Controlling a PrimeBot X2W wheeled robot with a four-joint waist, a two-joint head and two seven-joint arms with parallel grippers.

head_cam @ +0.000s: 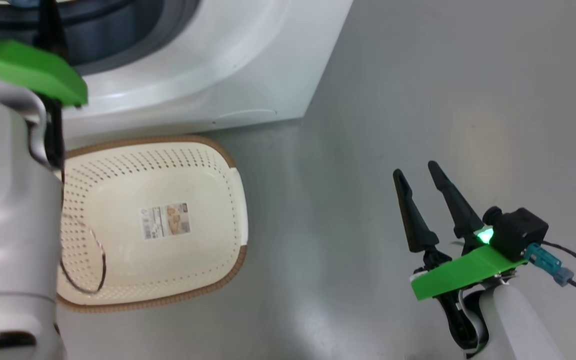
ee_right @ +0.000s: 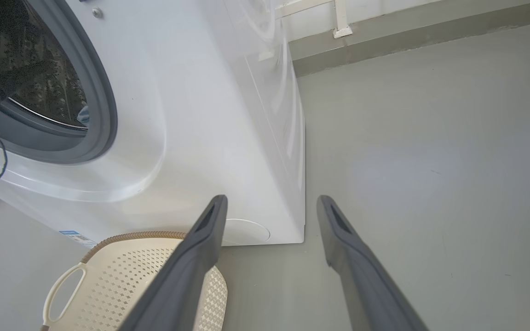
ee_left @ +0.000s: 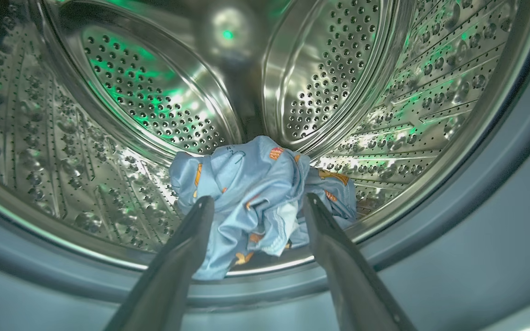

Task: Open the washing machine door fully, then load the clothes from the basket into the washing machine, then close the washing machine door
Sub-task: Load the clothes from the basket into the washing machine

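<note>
**Blue bundle in the drum, both grippers spread**

Count first: one washing machine (head_cam: 208,65), one basket (head_cam: 193,165), one crumpled heap of clothes (ee_left: 246,179), two grippers. How many garments make up the heap I cannot tell.

On the left, the pale left forearm (head_cam: 8,200) rises towards the machine's mouth, a green plate (head_cam: 33,70) at its wrist. The left gripper (ee_left: 258,198) points into the steel drum (ee_left: 145,92), its two long dark fingers wide apart and gripping nothing. The clothes lie just past the fingertips, at the near lip of the drum: soft blue fabric, rumpled, dotted with orange-brown prints. Around them are shiny perforated steel and the smooth grey-blue rubber gasket (ee_left: 499,220).

Just right of that arm, the basket sits on the grey floor (head_cam: 418,75), close against the front of the white machine. It is cream plastic, a rounded rectangle, with punched holes, a brown woven-look rim and a label sticker (head_cam: 165,220) on its bottom.

Far right, well apart from the basket, the right gripper (head_cam: 415,168) hangs over bare floor, fingers pointing away from the robot and spread, nothing between them. The right wrist view shows the machine's round flap (ee_right: 244,232) low on its glossy front.
</note>
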